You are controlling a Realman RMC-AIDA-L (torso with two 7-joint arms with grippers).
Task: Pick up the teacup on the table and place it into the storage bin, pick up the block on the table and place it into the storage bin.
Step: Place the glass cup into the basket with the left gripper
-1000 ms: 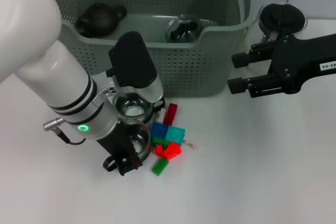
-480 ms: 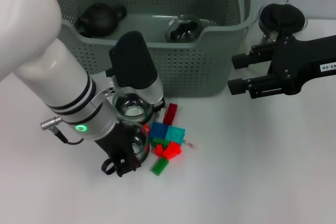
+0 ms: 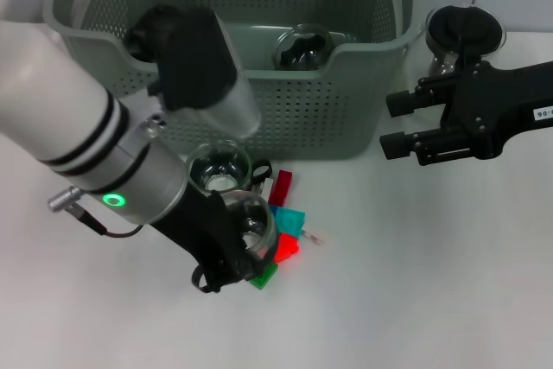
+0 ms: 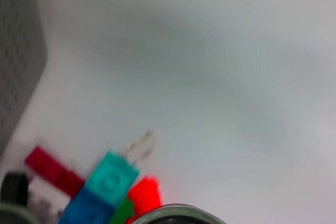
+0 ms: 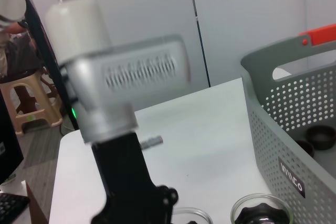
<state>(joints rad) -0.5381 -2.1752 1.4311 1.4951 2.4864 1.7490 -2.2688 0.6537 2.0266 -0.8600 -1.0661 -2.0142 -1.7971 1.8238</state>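
Left hand (image 3: 232, 257) has lifted a seemingly clear glass teacup (image 3: 251, 226).

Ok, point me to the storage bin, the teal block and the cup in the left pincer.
storage bin (image 3: 294, 118), head view, perforated front wall.
teal block (image 3: 290, 220), head view, top face.
glass teacup (image 3: 251, 224), head view, inside its rim, held by the left pincer.

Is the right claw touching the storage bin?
Apart. In the head view, the right claw is held well above the table near the storage bin's perforated wall, with the claw hanging open beside the bin.
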